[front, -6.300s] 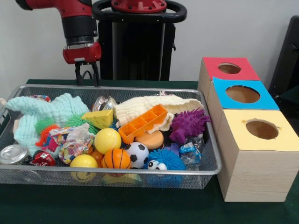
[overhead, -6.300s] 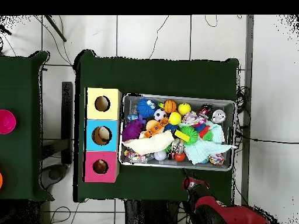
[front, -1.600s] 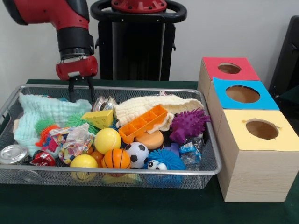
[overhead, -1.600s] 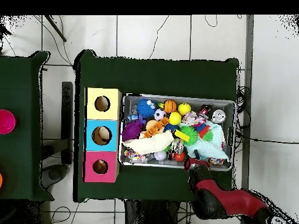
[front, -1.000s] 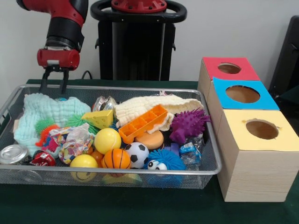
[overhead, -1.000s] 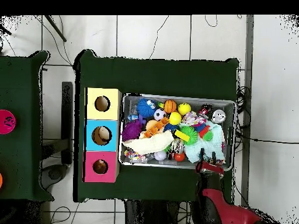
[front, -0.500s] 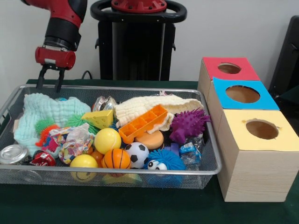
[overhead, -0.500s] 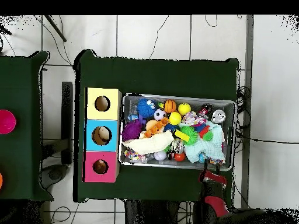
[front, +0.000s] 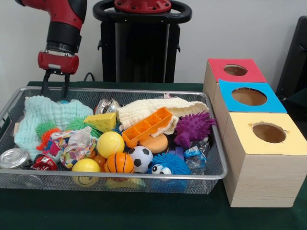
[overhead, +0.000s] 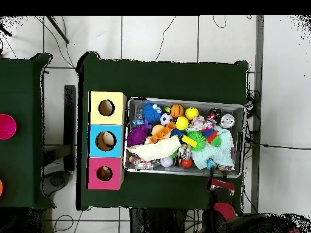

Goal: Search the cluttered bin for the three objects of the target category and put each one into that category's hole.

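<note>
The bin [front: 144, 90] is a silver wire-mesh basket full of toys; it also shows in the overhead view [overhead: 182, 101]. My gripper [front: 55, 91] hangs open and empty over the bin's far left corner, just above the mint green cloth [front: 53, 112]. In the overhead view the gripper [overhead: 218, 176] is at the bin's edge nearest the robot's base. In the bin lie a cream cloth [front: 153, 108], a cheese wedge [front: 101, 121], an orange tray [front: 146, 127], a purple spiky toy [front: 194, 128], a yellow ball [front: 110, 143], a soccer ball [front: 140, 158] and a basketball [front: 119, 163].
Three wooden boxes with round holes stand right of the bin: a red-topped box [front: 254, 74], a blue-topped box [front: 273, 103] and a yellow-topped box [front: 292, 143]. A silver can [front: 13, 158] lies in the bin's near left corner. The black pedestal [front: 141, 43] stands behind the bin.
Since 6.3 s ago the gripper moved left along the far rim, and the mint cloth's left tail is drawn in. In the last second the gripper barely moved.
</note>
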{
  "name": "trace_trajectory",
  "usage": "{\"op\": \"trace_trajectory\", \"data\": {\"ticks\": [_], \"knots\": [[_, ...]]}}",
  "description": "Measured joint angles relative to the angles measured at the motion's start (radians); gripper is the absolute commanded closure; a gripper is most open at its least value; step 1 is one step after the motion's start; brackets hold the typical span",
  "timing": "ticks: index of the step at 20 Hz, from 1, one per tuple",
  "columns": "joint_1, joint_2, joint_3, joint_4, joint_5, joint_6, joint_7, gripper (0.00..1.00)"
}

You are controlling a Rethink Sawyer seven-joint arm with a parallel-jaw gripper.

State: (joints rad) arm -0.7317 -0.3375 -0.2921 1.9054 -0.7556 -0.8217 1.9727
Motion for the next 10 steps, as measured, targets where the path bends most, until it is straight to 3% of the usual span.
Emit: {"op": "trace_trajectory", "data": {"ticks": [10], "knots": [[0.024,0.008,-0.002,-0.015,0.011,0.004,0.000,0.00]]}}
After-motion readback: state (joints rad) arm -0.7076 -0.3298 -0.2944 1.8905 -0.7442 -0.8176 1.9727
